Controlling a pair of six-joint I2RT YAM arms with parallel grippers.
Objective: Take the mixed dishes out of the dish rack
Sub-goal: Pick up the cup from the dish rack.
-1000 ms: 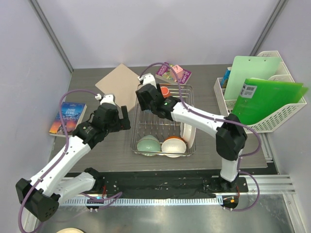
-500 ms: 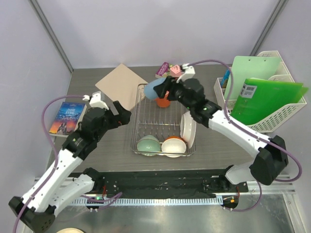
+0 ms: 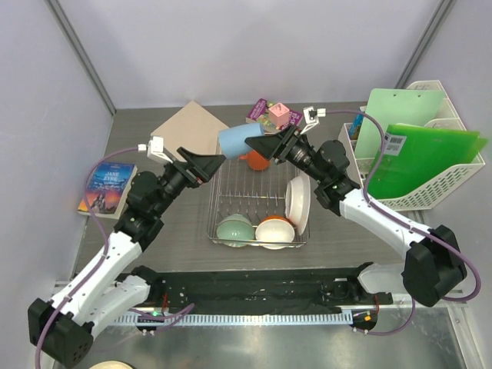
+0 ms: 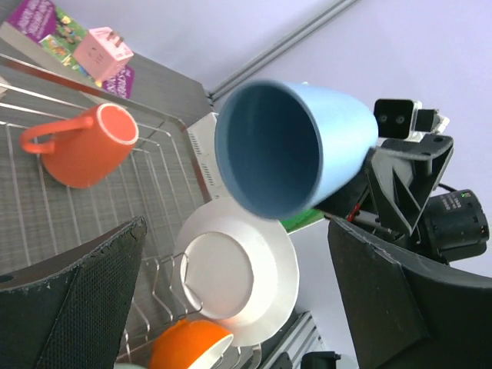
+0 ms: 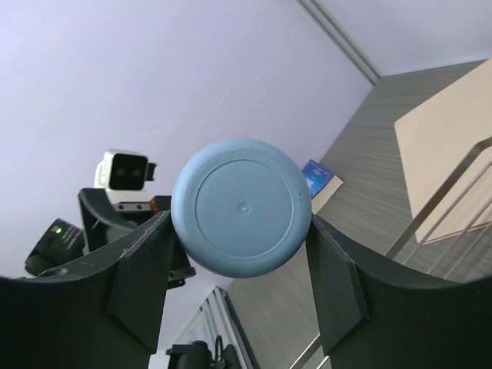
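My right gripper (image 3: pixel 263 144) is shut on the small light-blue cup (image 3: pixel 237 141) and holds it sideways in the air over the far-left corner of the dish rack (image 3: pixel 218 201). The right wrist view shows the cup's base (image 5: pixel 241 207) pinched between both fingers (image 5: pixel 142 277). My left gripper (image 3: pixel 211 163) is open just left of the cup. In the left wrist view the cup's mouth (image 4: pixel 269 150) faces it from beyond the fingertips. In the rack are the orange-red mug (image 3: pixel 258 161), the white plate (image 3: pixel 298 198) on edge, the pale green bowl (image 3: pixel 234 229) and the cream bowl with orange outside (image 3: pixel 274 228).
A book (image 3: pixel 108 187) lies on the table at the left. A tan board (image 3: pixel 188 132) lies behind the rack's left corner, a purple booklet with a pink block (image 3: pixel 277 114) behind the rack. A white plastic basket (image 3: pixel 430 196) with green folders stands at the right.
The right gripper has lifted the light-blue cup out of the rack and turned its mouth leftward. The left gripper has swung up and right toward the cup, still open.
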